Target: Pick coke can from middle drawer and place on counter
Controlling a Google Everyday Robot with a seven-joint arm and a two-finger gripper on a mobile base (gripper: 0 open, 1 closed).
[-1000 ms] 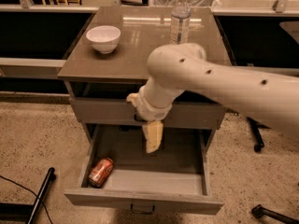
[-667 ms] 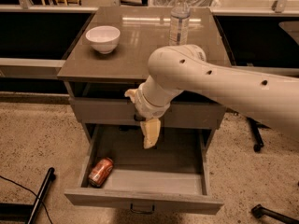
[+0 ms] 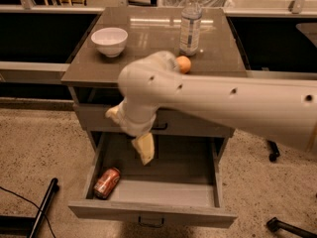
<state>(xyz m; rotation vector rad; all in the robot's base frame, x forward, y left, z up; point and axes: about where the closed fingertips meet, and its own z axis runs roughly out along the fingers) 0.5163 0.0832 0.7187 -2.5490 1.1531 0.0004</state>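
Observation:
The coke can [image 3: 107,182] lies on its side in the front left corner of the open middle drawer [image 3: 163,192]. My gripper [image 3: 144,150] hangs over the drawer's back middle, above and to the right of the can, not touching it. The big white arm [image 3: 223,103] crosses from the right and hides part of the counter [image 3: 148,38] and the upper drawer front.
On the counter stand a white bowl [image 3: 109,40] at the left, a clear water bottle [image 3: 190,24] at the right and a round orange fruit [image 3: 184,64] beside the arm. A dark leg [image 3: 42,207] lies on the floor at the left.
The arm has swung left and the gripper has moved a little toward the can's side of the drawer. The can has not moved.

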